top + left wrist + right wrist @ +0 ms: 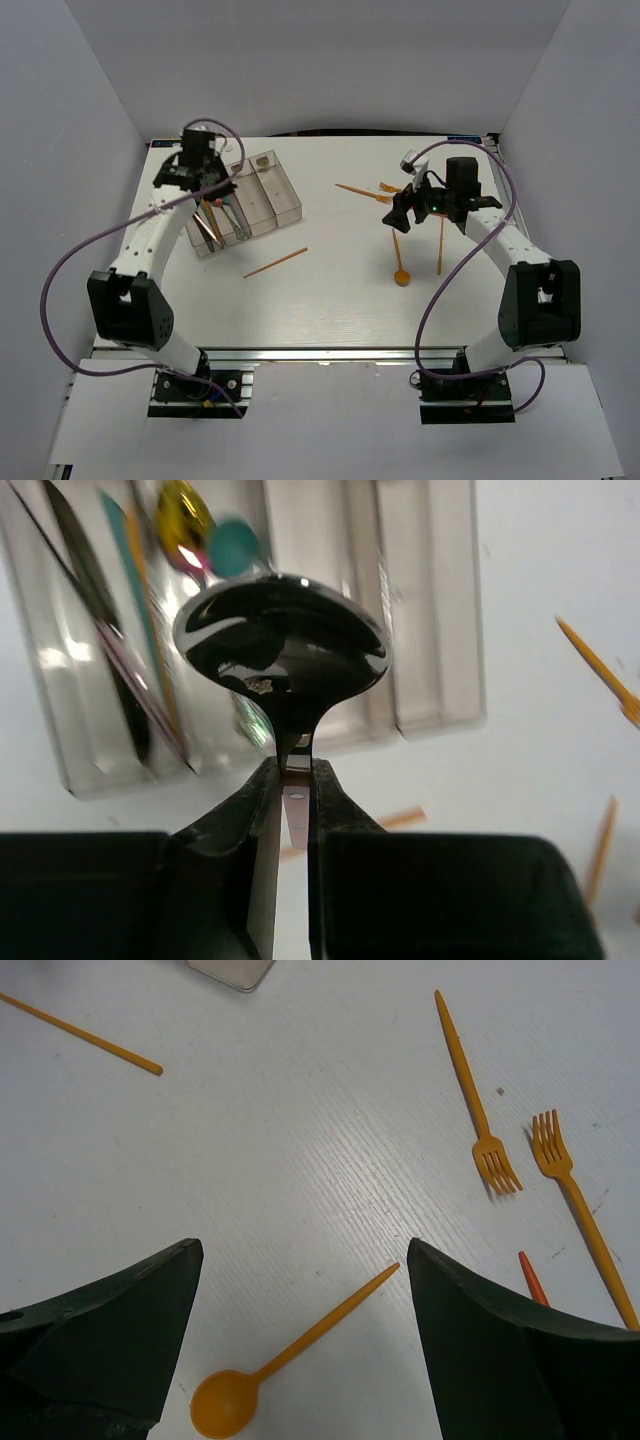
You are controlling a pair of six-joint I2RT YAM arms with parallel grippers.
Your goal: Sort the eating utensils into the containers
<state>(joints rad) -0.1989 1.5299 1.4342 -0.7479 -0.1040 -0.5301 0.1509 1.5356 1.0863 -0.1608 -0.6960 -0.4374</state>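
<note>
Pinching a dark spoon [282,650], left end effector [291,778]; right end effector [303,1260] spread wide.

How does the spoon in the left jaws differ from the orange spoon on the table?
The glossy dark metal spoon is clamped by its handle in the left gripper; the matte orange plastic spoon lies free on the white table under the open right gripper. Both have rounded bowls.

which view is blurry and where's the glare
Left wrist: the spoon is sharp with bright reflections, the bins behind it soft. Right wrist: crisp, mild sheen on the table. Top: even light, faint shadows.
</note>
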